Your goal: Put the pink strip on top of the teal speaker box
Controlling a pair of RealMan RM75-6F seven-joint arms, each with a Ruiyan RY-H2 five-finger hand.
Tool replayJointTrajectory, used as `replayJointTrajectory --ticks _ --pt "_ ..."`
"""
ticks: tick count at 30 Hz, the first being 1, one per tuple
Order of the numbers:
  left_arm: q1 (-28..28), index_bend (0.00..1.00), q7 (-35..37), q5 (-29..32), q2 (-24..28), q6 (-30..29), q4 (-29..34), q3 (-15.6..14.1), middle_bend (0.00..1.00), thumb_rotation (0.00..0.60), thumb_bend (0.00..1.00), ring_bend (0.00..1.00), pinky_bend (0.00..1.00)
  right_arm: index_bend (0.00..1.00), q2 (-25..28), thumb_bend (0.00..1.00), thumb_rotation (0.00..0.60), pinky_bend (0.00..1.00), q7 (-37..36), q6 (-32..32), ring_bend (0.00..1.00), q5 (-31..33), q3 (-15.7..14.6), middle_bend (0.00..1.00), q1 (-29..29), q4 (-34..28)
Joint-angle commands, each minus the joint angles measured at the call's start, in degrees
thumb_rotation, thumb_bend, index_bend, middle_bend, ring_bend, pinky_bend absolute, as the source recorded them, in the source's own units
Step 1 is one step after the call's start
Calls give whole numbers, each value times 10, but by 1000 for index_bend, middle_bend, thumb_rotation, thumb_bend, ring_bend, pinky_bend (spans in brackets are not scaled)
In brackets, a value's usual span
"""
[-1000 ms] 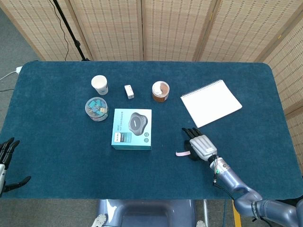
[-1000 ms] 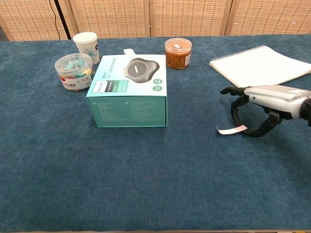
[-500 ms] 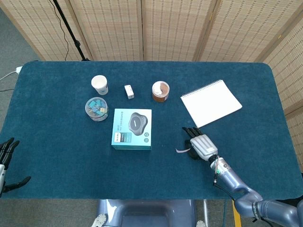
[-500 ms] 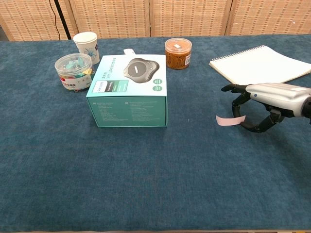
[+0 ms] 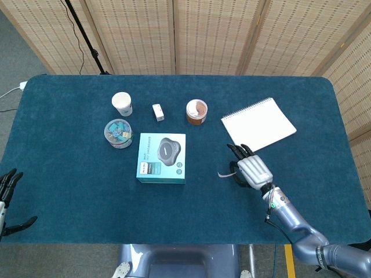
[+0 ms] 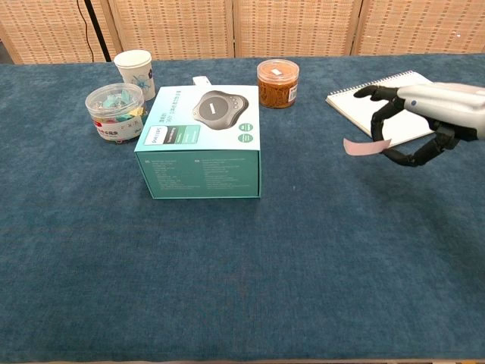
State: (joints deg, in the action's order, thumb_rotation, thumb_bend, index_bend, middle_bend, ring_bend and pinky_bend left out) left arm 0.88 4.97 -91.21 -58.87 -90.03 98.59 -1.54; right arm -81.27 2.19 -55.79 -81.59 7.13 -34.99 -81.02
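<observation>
The left hand (image 5: 8, 200) rests idle with fingers apart, holding nothing, far left of the box (image 6: 201, 142). Well right of that box, clear of the table, the right hand (image 6: 415, 121) pinches the strip (image 6: 366, 145); this looks like the carry step, next calling for travel leftward over the box top. One box, one strip, one cup (image 6: 135, 73), two jars, one notebook (image 6: 402, 101).

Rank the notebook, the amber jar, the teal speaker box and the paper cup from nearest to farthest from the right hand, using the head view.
From the right hand:
1. Notebook, just behind it.
2. Amber jar, back-left.
3. Teal speaker box, left.
4. Paper cup, far back-left.
</observation>
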Motion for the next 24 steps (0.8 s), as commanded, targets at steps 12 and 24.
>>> replayJointTrajectory --ticks 12,24 --pt "-1 0 8 0 4 4 0 -1 0 600 0 0 0 608 23 642 600 0 128 -17 0 63 70 0 -42 -65" --pt "-3 0 23 3 10 8 0 0 0 600 0 0 0 613 -48 645 600 0 326 -36 0 129 110 0 -117 -83"
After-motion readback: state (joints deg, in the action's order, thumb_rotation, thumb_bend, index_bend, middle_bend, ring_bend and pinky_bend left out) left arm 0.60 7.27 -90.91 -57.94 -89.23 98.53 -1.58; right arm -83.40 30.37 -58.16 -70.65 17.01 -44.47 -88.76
